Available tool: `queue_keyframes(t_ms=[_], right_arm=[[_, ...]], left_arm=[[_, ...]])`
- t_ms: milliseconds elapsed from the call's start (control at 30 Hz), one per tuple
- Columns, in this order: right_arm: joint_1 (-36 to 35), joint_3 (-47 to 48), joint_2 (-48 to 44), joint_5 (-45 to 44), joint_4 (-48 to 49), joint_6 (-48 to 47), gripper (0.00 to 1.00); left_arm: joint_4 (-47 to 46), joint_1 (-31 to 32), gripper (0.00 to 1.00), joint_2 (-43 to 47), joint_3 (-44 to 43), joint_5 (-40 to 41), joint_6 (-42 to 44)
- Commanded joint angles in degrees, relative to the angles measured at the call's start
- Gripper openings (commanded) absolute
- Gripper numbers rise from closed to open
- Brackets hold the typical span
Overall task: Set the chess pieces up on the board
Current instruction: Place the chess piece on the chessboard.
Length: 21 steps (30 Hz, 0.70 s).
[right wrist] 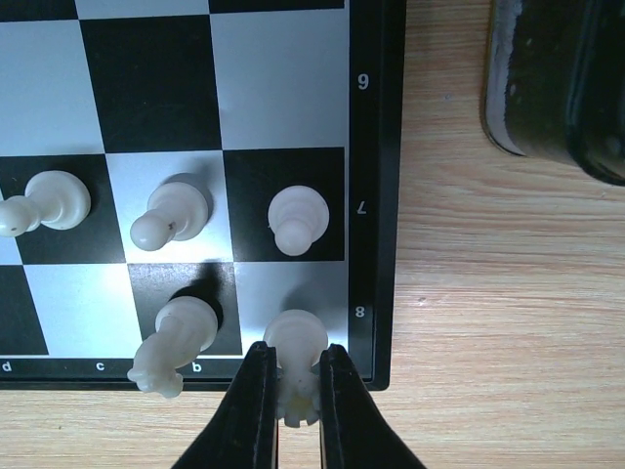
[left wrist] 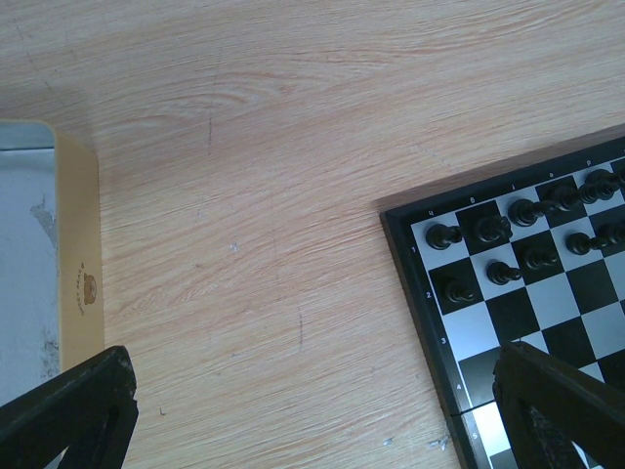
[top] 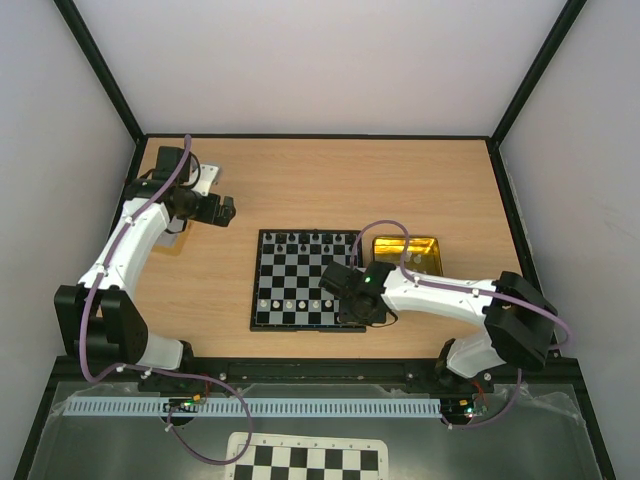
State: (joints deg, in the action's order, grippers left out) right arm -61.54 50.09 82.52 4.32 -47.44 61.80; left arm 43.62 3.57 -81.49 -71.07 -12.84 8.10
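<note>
Stretched toward 9 o'clock with right tool (right wrist: 296, 379) pinching cream plastic chessman (right wrist: 296, 340) at corner of black-framed chequered board (right wrist: 377, 195), and with left tool (top: 224, 211) spread wide at 10 o'clock

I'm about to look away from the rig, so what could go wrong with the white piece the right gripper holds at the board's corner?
1. The right gripper is shut on the white piece at the corner square, right by the edge of the board. If it is released off-centre, it could tip off the board.
2. The white knight stands close beside the gripper, so the jaws might nudge it as they open.
</note>
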Motion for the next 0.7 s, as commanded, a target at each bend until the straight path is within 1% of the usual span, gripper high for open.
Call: queue_keyframes(t_ms=[0, 667], right_arm=[[-0.1, 1.4, 0.8, -1.8, -0.2, -0.4, 0.02], [0.6, 0.6, 1.6, 0.0, 0.5, -1.9, 0.02]], left_arm=[[0.3, -0.2, 0.99, 0.8, 0.1, 0.1, -0.3], [0.2, -0.2, 0.99, 0.9, 0.3, 0.3, -0.4]])
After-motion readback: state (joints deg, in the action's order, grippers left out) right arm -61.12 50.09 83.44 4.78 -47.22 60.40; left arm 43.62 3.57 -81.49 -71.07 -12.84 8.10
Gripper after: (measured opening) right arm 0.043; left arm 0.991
